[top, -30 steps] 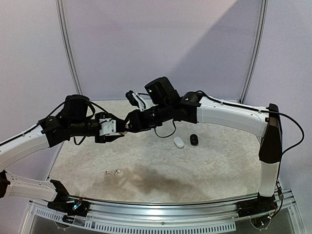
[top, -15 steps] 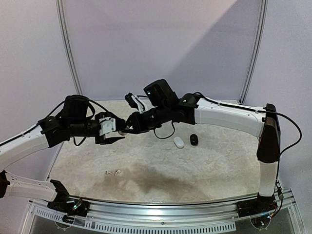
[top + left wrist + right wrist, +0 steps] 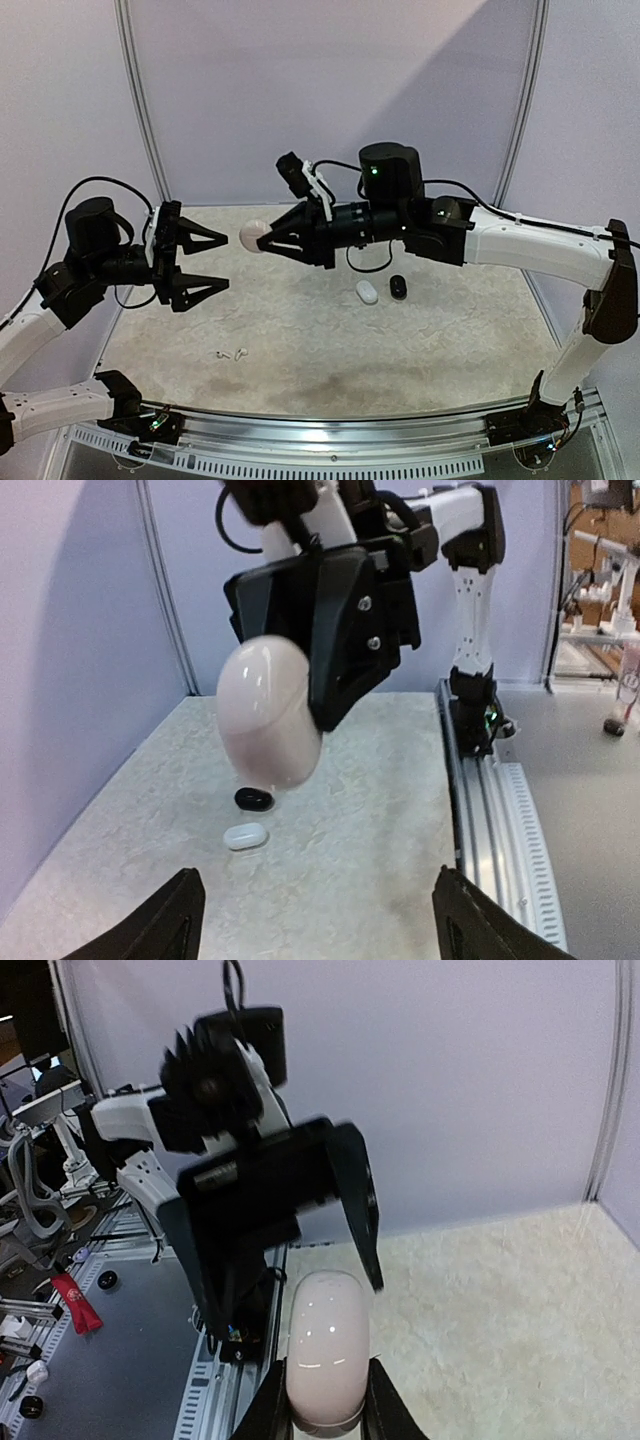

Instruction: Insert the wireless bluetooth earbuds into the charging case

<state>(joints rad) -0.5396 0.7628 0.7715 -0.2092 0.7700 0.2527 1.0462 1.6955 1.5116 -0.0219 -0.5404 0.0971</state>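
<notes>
Right gripper (image 3: pixel 268 241) clamps case (image 3: pixel 252 235) by one end; judged light, rigid, slick: hold its waist. Left gripper (image 3: pixel 226 262), facing case, gapes empty.

overhead view looks down from behind; wrist views face each other, sharing the case (image 3: pixel 265 715).

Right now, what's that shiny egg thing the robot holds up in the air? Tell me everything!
It is a pale pinkish-white charging case, smooth and glossy like plastic, shaped like a rounded pebble, and it looks shut. The right hand pinches one end, holding it in mid-air, free end pointing toward the open left hand, which does not touch it.
</notes>
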